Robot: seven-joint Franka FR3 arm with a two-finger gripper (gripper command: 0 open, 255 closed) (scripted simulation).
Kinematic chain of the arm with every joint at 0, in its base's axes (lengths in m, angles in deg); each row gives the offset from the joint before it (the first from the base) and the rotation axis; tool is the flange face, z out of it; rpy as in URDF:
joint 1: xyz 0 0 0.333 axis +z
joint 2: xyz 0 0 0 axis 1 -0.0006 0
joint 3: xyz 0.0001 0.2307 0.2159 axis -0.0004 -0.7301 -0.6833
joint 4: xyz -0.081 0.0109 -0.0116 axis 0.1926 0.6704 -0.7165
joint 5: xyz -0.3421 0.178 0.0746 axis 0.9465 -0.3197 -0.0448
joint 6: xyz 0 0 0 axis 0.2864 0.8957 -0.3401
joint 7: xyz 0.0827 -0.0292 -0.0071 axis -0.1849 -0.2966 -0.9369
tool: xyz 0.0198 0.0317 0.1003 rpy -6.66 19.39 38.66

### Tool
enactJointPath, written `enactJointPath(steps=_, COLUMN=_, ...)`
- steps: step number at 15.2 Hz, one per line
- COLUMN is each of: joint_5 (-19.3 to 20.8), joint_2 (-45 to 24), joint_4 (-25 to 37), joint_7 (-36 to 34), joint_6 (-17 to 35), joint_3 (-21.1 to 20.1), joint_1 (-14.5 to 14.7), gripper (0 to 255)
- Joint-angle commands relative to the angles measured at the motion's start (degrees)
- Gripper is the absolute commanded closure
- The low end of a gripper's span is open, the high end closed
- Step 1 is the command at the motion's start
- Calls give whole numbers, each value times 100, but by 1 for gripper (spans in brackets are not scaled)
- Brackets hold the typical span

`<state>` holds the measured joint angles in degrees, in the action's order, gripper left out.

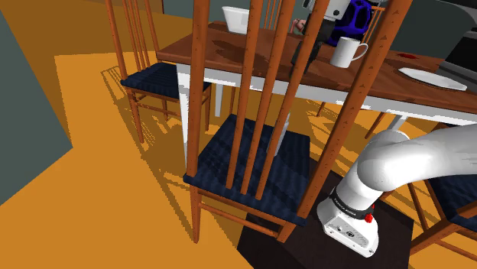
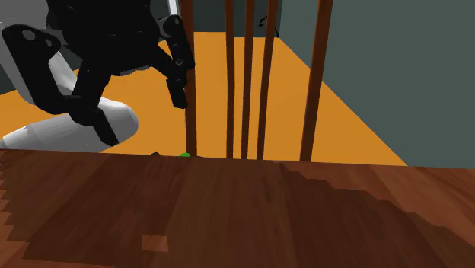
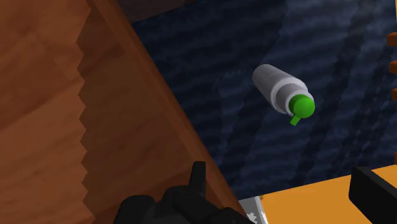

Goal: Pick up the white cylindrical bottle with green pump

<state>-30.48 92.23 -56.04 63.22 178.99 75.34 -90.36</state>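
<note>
Bottle (image 3: 277, 89) sits on the chair seat (image 3: 210, 95), well ahead of my wide-open empty pincer (image 3: 286, 194), pump (image 3: 301, 105) end pointing back at me, desk (image 3: 76, 127) edge close alongside.

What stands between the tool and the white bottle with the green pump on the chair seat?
Nothing visible. In the wrist view the bottle sits free on the dark blue chair seat, ahead of the open tool. The brown table edge runs close beside the tool.
</note>
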Motion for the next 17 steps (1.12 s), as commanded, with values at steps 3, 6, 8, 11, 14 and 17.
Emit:
enactJointPath(steps=3, joint_5=-4, joint_2=93, joint_4=-320, joint_7=-451, joint_6=142, joint_3=-339, joint_1=-48, gripper=0)
enactJointPath(steps=6, joint_5=-47, joint_2=152, joint_4=-735, joint_7=-1134, joint_6=342, joint_3=-863, joint_1=-111, gripper=0)
enactJointPath(steps=8, joint_5=-92, joint_2=133, joint_4=-969, joint_7=-1596, joint_6=471, joint_3=-1218, joint_1=-145, gripper=0)
enactJointPath(steps=11, joint_5=-120, joint_2=148, joint_4=-1157, joint_7=-1657, joint_6=629, joint_3=-1282, joint_1=-137, gripper=0)
enactJointPath(steps=14, joint_5=-152, joint_2=168, joint_4=-1397, joint_7=-1669, joint_6=849, joint_3=-1317, joint_1=-118, gripper=0)
enactJointPath(steps=17, joint_5=-180, joint_2=175, joint_4=-1597, joint_7=-1681, joint_6=1041, joint_3=-1350, joint_1=-101, gripper=0)
